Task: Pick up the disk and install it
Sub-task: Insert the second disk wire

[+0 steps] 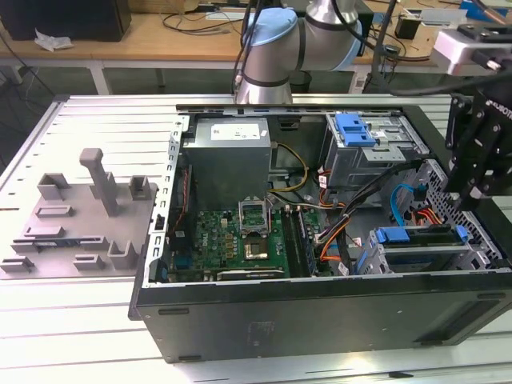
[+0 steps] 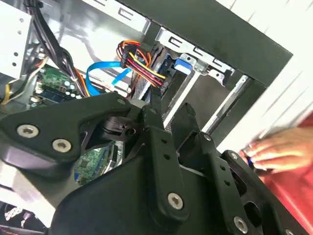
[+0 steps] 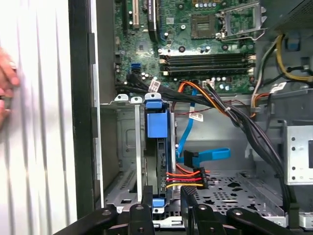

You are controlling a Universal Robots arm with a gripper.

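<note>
I see the open computer case (image 1: 320, 308) lying on its side on the slatted metal surface (image 1: 96, 128), motherboard (image 1: 240, 244) exposed. The pincer (image 1: 472, 188) hangs over the drive cage at the exterior view's right end of the case. In the first wrist view the pincer (image 3: 164, 205) has its two black fingers (image 3: 146, 203) standing apart, released, with nothing between them.

The disk (image 3: 157, 147) sits edge-on in the drive cage (image 3: 122, 147), its blue carrier bracket showing as a blue strip just beyond the fingertips. In the exterior view the disk (image 1: 420, 238) lies in the cage near the case's front wall. I think the fingers hang above the disk's edge without touching, but the angle is poor.

Red, orange and yellow power wires (image 3: 183, 177) and a blue data cable (image 3: 205, 155) lie just beside the disk. A person's hand (image 2: 274, 149) rests outside the case wall. A grey fixture plate (image 1: 80, 216) sits well apart at the exterior view's left.
</note>
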